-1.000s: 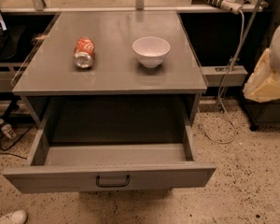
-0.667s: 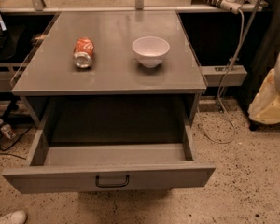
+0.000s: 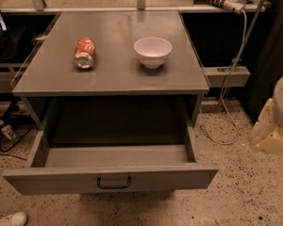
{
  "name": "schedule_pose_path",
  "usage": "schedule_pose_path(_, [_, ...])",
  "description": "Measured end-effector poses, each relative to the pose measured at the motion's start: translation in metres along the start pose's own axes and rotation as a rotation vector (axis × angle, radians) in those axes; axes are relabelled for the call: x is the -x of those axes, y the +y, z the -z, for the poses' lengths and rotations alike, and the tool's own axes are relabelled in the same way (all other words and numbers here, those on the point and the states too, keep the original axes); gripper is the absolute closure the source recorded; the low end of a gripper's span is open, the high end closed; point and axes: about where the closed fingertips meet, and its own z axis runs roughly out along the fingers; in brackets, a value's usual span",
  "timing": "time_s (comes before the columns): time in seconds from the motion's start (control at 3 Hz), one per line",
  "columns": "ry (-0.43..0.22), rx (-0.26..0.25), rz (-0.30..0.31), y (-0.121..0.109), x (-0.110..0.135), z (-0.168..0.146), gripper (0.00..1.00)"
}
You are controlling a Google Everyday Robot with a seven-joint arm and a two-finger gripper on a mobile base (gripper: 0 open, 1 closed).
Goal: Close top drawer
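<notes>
The top drawer point(image 3: 108, 178) is pulled far out of the grey cabinet. Its wide flat front panel faces me, with a small dark loop handle point(image 3: 114, 181) at the centre. The inside of the drawer point(image 3: 115, 155) shows nothing in it. My gripper point(image 3: 272, 126) is a pale, blurred white and yellowish shape at the right edge of the view. It is well to the right of the drawer and apart from it, at about the drawer's height.
On the cabinet top point(image 3: 118, 76) a red soda can point(image 3: 85, 53) lies on its side beside a white bowl point(image 3: 153, 51). A power strip point(image 3: 226, 3) and its cable point(image 3: 236, 60) hang at the back right. A white shoe point(image 3: 9, 219) is at the bottom left on the speckled floor.
The pale gripper shape at the right edge has moved down and further right. The drawer, can and bowl have not moved.
</notes>
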Motion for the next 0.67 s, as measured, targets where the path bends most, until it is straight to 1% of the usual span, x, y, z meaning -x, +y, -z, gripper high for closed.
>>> schedule_pose_path(0.33, [-0.006,0.045,-0.024,0.019,-0.001,-0.027,1.00])
schedule_pose_path(0.67, [-0.021,0.136,-0.072,0.051,0.000,-0.081,1.00])
